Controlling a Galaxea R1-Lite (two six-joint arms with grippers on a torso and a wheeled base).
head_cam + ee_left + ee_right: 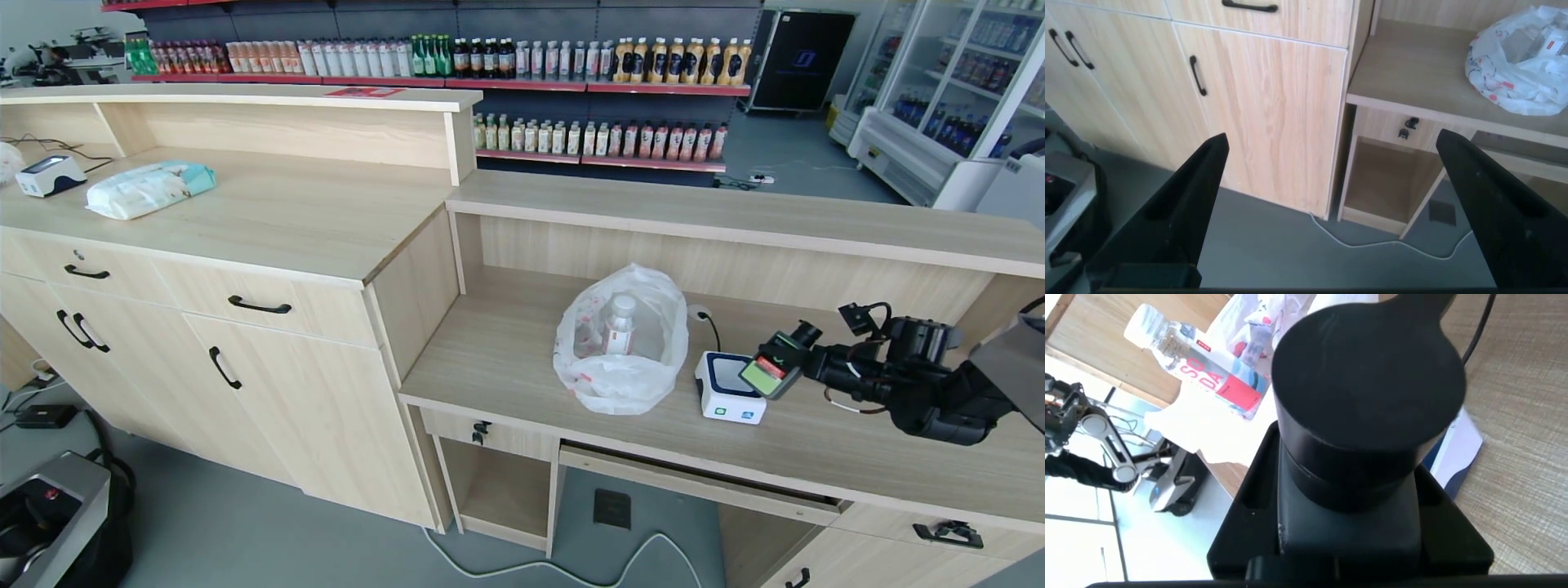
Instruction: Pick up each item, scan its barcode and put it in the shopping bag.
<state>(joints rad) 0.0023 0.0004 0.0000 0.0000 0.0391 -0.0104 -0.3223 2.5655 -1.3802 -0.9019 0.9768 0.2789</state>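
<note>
My right gripper (785, 365) is shut on a small container (769, 373) with a green and red label, holding it just above the right edge of the white scanner (725, 389). In the right wrist view the container's black round end (1368, 392) is close up, with the scanner (1459, 454) behind it. Left of the scanner the white shopping bag (622, 353) stands open with a clear bottle (619, 325) upright inside; the bottle (1200, 363) has a red label. A soft white and teal pack (151, 189) lies on the higher left counter. My left gripper (1331, 212) hangs open high over the floor, facing the cabinet.
A small white device (50, 175) with a cable sits at the far left of the higher counter. A raised wooden ledge (735, 216) runs behind the lower desk (490, 359). Cabinet doors (1266, 114) and an open cubby (1384, 180) lie before the left gripper.
</note>
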